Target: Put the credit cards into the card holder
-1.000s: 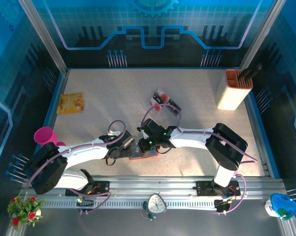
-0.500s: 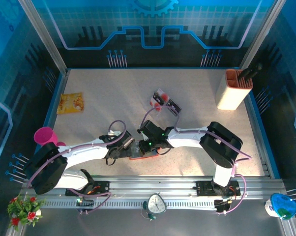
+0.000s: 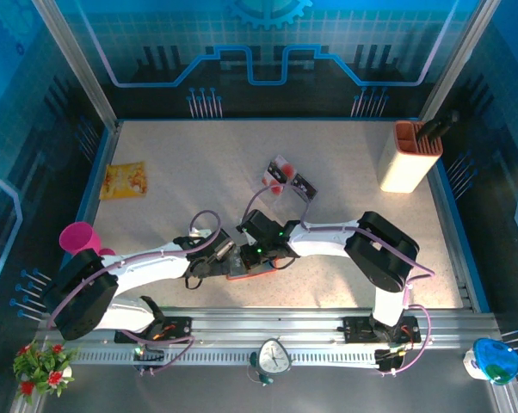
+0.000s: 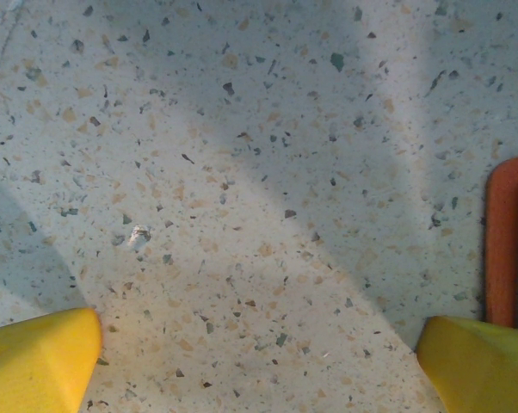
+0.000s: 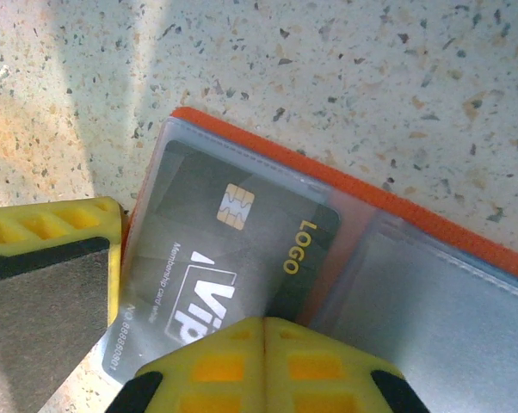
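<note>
Black card (image 5: 233,249) with gold chip, marked "VIP" and "LOGO", sits in orange wallet (image 5: 242,140); right gripper (image 5: 177,284) pinches it, left gripper (image 4: 259,353) gapes wide.

Between left fingers (image 4: 35,361): bare speckled surface (image 4: 242,215), clear passage ahead.
Right of left fingers: card holder (image 4: 500,241) edge lies just beside one finger, blocking that side.
Under right fingers (image 5: 268,361): unfolded card holder with black VIP card (image 5: 233,258); bare surface beyond its far edge.
</note>
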Robot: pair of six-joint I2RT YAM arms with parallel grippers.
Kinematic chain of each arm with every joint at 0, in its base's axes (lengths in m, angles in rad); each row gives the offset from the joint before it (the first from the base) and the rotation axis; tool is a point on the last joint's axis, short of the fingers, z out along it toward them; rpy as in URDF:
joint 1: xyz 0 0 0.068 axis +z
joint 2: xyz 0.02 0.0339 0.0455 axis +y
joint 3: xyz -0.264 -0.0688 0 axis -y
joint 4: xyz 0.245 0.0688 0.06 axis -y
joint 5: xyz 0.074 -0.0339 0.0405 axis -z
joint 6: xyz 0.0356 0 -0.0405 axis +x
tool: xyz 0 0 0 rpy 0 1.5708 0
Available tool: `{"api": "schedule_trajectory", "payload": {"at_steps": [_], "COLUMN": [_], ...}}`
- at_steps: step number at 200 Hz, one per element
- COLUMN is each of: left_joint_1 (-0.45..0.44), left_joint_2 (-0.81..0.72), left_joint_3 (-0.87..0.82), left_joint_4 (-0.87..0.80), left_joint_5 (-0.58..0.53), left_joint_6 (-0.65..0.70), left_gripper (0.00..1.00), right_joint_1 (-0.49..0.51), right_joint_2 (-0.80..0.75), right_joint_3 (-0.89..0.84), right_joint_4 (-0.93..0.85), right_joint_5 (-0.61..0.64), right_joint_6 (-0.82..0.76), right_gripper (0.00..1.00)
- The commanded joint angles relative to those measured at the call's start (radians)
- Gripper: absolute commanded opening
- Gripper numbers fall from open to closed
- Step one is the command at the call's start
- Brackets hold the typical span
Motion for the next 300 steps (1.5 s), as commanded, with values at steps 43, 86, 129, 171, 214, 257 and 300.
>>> {"api": "schedule_trajectory", "payload": {"at_steps": [43, 86, 129, 171, 214, 257, 300], "left_joint_1": [0.008, 0.016, 0.02, 0.021, 0.022, 0.022, 0.021], "left_joint_2": [-0.084, -0.186, -0.239, -0.251, -0.216, -0.163, -0.102], "left_joint_3": [0.043, 0.073, 0.023, -0.031, -0.052, -0.039, -0.022], "left_joint_4": [-0.059, -0.152, -0.153, -0.152, -0.094, -0.052, -0.039], "left_joint_5": [-0.003, -0.015, -0.01, 0.02, 0.072, 0.09, 0.098], "left_joint_6": [-0.003, -0.038, -0.097, -0.109, -0.083, -0.06, -0.049], "left_gripper": [0.99, 0.99, 0.99, 0.99, 0.99, 0.99, 0.99], "right_joint_1": [0.001, -0.009, 0.003, 0.019, 0.031, 0.04, 0.046], "right_joint_2": [-0.115, -0.191, -0.183, -0.161, -0.14, -0.112, -0.09], "right_joint_3": [-0.037, -0.093, -0.11, -0.11, -0.109, -0.094, -0.077], "right_joint_4": [-0.03, -0.017, 0.002, -0.002, 0.007, 0.012, 0.009], "right_joint_5": [0.02, 0.033, 0.046, 0.068, 0.073, 0.068, 0.063], "right_joint_6": [0.031, 0.073, 0.095, 0.097, 0.098, 0.103, 0.101], "right_gripper": [0.0, 0.0, 0.0, 0.0, 0.0, 0.0, 0.0]}}
